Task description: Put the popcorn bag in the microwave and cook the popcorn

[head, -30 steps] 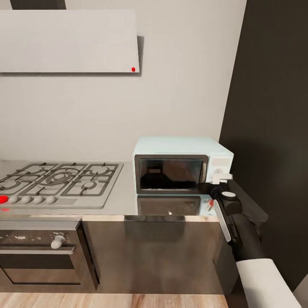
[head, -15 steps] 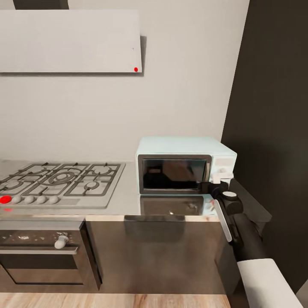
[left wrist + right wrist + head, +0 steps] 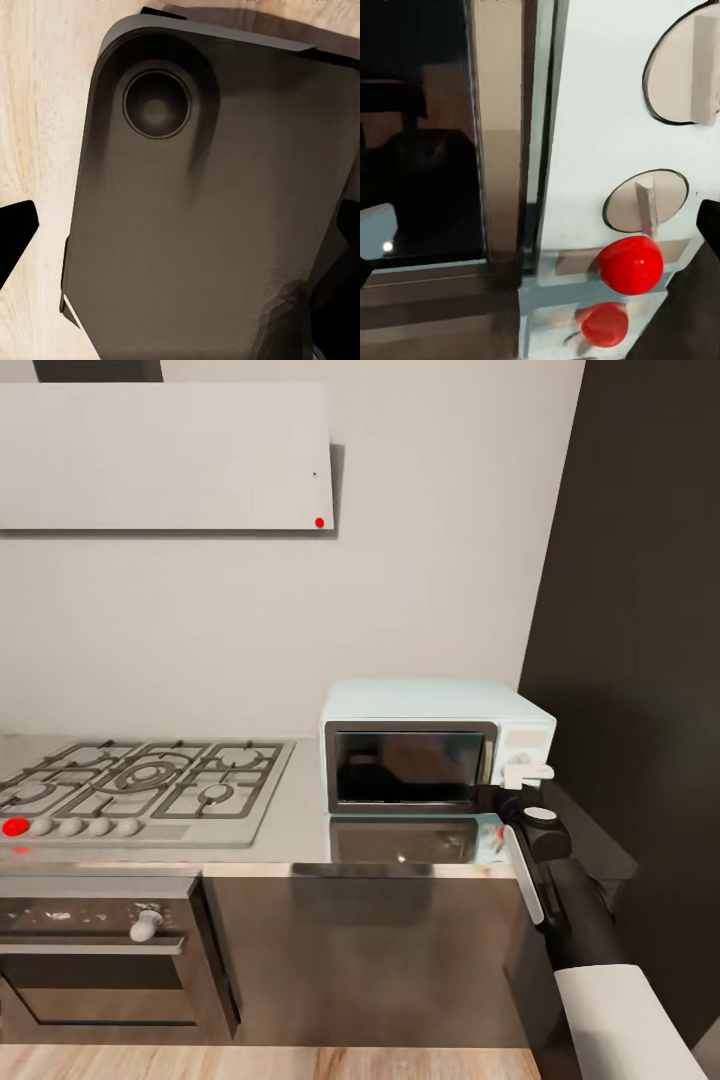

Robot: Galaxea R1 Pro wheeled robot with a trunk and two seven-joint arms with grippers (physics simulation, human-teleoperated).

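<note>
Microwave (image 3: pixel 436 747) sits on the steel desk (image 3: pixel 290 820) beside the gas hob (image 3: pixel 140 785), door shut, dark glass giving nothing away, so whether the popcorn bag is inside I cannot tell. Right claw (image 3: pixel 524 772) is up against the side panel, and its wrist camera stares straight at a round knob (image 3: pixel 645 210) with a round red button just below; how wide that claw stands I cannot tell. Left claw hangs low over the robot's dark base (image 3: pixel 217 225) and wood floor (image 3: pixel 37 112), tips spread wide, nothing between them. Looks like the heating step, and next up is probably a careful contact on the control.
</note>
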